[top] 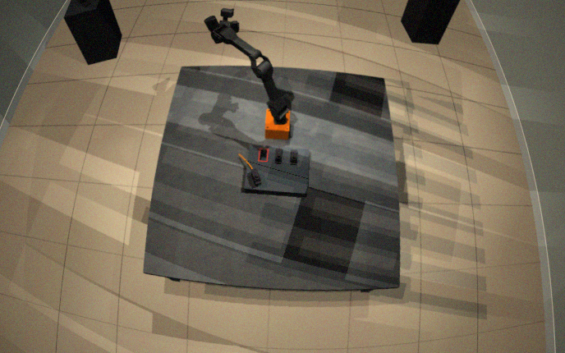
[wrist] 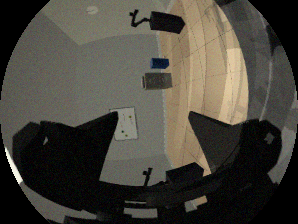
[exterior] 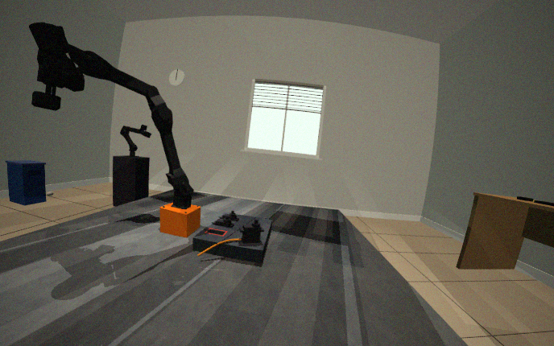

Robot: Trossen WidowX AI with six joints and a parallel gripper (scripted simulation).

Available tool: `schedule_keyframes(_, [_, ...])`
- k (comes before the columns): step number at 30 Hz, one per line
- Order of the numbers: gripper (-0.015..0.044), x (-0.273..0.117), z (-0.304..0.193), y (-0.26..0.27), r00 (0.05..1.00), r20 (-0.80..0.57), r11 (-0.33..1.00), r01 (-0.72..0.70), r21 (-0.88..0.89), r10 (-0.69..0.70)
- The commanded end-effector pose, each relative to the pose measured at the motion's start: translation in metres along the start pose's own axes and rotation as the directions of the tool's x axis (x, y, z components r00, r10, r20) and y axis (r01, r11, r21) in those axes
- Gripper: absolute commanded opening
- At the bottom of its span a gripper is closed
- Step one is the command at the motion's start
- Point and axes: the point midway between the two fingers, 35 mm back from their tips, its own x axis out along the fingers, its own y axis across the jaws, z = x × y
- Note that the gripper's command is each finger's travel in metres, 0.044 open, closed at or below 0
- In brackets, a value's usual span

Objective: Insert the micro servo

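Observation:
The loose micro servo (top: 255, 177) (exterior: 251, 233) stands on the robot's deck (top: 282, 185) (exterior: 235, 253), near its front left corner in the top view, and looks upright. Its orange cable (top: 245, 162) (exterior: 217, 244) runs out over the deck's edge. The marked pocket's red outline (top: 258, 155) (exterior: 214, 235) lies at the deck's back left in the top view; the pocket is empty and apart from the servo. My gripper (wrist: 154, 115) is open and empty, held high and far from the deck, facing the room. The servo and deck are out of the wrist view.
Two seated servos, one (top: 277, 156) beside the pocket and another (top: 293, 157) further right, stand up from the deck. My orange base (top: 277, 130) (exterior: 179, 220) is just behind the deck. Dark pedestals (top: 96, 37) (top: 427, 21) stand beyond the table (top: 214, 227).

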Motion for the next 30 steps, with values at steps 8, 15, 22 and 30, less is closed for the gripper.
schedule_keyframes(8, [0.044, -0.053, -0.04, -0.035, 0.978, -0.194, 0.958, 0.023, -0.286, -0.081])
schedule_keyframes(15, [0.044, -0.092, -0.06, -0.057, 0.943, -0.304, 0.889, -0.02, -0.458, -0.135])
schedule_keyframes(22, [0.044, -0.132, -0.075, -0.079, 0.895, -0.402, 0.792, -0.099, -0.602, -0.194])
schedule_keyframes(30, [0.044, -0.178, -0.084, -0.105, 0.83, -0.494, 0.665, -0.216, -0.714, -0.26])
